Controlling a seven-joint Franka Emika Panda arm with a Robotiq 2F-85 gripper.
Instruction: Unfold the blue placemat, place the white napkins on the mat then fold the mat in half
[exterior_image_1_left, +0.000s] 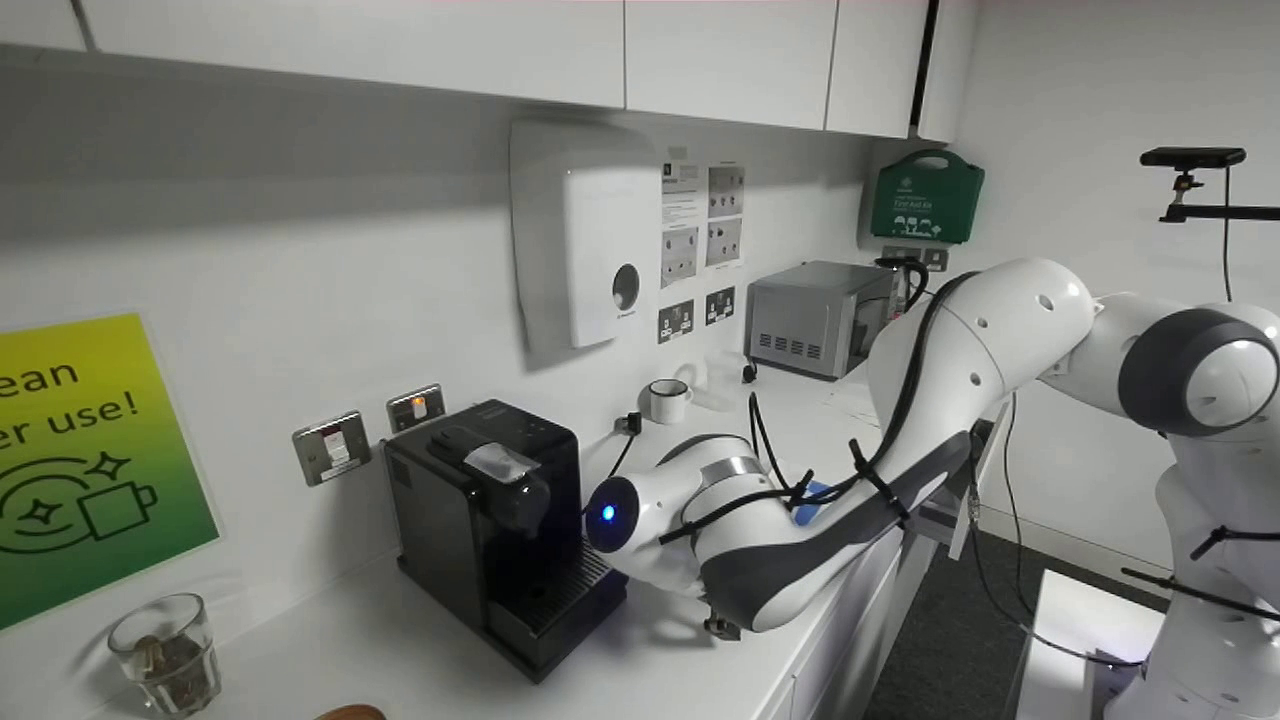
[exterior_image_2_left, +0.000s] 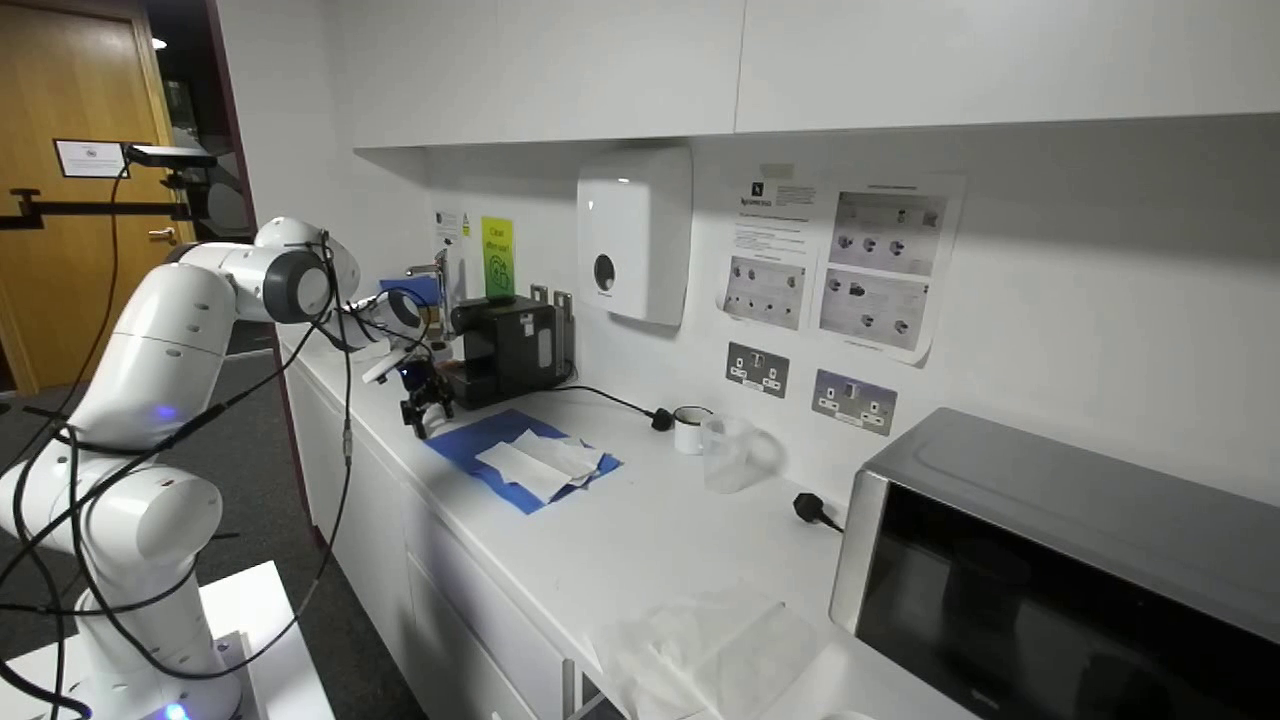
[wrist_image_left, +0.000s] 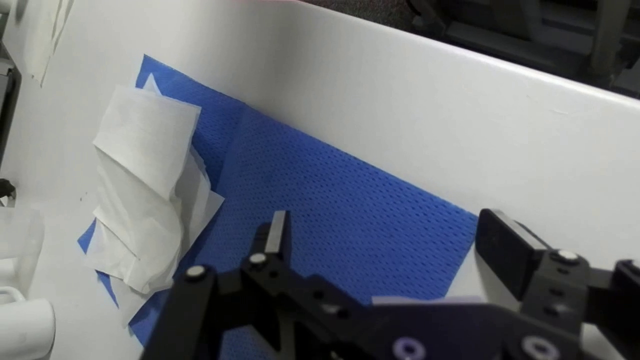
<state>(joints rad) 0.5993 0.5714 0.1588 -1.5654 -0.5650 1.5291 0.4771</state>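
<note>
Placemat, blue, lies spread flat on white table, crease across it near one end. White napkins, wrinkled, overlapping in a loose pile, sit on that end, the one toward the silver microwave; some napkin edges poke past the placemat's border in wrist view. Tool hangs low at the opposite end, jaws spread wide: one finger over the blue, the other finger just beside a placemat corner, over white table. Whether either finger touches placemat or table, cannot tell. Black coffee machine stands near tool and placemat. Robot arm covers most of the placemat in an exterior view. Mug, white, dark rim, is near the placemat; translucent plastic jug just beside it. White dispenser hangs above. Glass tumbler, contents unclear, stands on the coffee machine's other side. Microwave is well apart from the placemat. Green first aid kit hangs up past the microwave.
</note>
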